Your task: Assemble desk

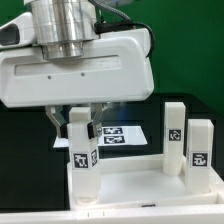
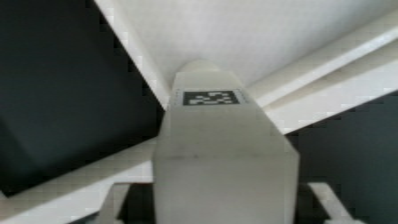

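Claw [image 1: 82,122] of mine is clamped on a tagged white desk leg [image 1: 82,160], held upright at the near corner of the rimmed tabletop panel [image 1: 140,185] on the dark worktop [image 1: 20,160]; two more legs [image 1: 186,140] stand toward the exterior view's right.

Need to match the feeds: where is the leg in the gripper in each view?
Exterior view: the held leg stands upright at lower left, under the gripper, its foot at the near-left corner of the tabletop panel.
Wrist view: the same leg fills the centre, seen end-on between the fingers.
Shared landmark: the black-and-white tag on the leg, seen in both views.
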`<state>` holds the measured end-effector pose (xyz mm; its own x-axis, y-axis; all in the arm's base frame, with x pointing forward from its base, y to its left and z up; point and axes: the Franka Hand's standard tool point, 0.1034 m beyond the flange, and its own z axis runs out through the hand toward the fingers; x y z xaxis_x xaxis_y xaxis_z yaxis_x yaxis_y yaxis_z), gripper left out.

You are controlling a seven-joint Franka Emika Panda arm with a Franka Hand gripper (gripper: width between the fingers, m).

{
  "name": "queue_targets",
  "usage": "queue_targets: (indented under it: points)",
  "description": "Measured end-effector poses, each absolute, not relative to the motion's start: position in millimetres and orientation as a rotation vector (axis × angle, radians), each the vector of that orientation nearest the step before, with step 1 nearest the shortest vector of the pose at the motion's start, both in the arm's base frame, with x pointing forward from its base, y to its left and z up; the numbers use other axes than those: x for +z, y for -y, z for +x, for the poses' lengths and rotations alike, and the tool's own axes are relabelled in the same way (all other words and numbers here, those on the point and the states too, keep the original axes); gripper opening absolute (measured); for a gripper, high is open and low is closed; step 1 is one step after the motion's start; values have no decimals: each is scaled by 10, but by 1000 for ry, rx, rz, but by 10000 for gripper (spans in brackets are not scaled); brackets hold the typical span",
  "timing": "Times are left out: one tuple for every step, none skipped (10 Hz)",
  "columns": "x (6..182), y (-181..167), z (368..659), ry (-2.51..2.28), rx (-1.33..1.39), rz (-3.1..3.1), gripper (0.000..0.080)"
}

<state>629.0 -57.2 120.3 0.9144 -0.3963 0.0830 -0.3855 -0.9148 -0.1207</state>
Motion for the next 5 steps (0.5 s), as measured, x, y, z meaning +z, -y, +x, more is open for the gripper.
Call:
queue_targets:
  points:
    - [1203, 572, 6290, -662, -158, -2961, 285]
    - [1202, 573, 6290, -762, -153, -2933, 285]
    - [1201, 575, 6290, -861, -147, -2902, 285]
    - [1199, 580, 6289, -1001, -138, -2853, 285]
    - [1198, 580, 6288, -1048, -135, -2835, 285]
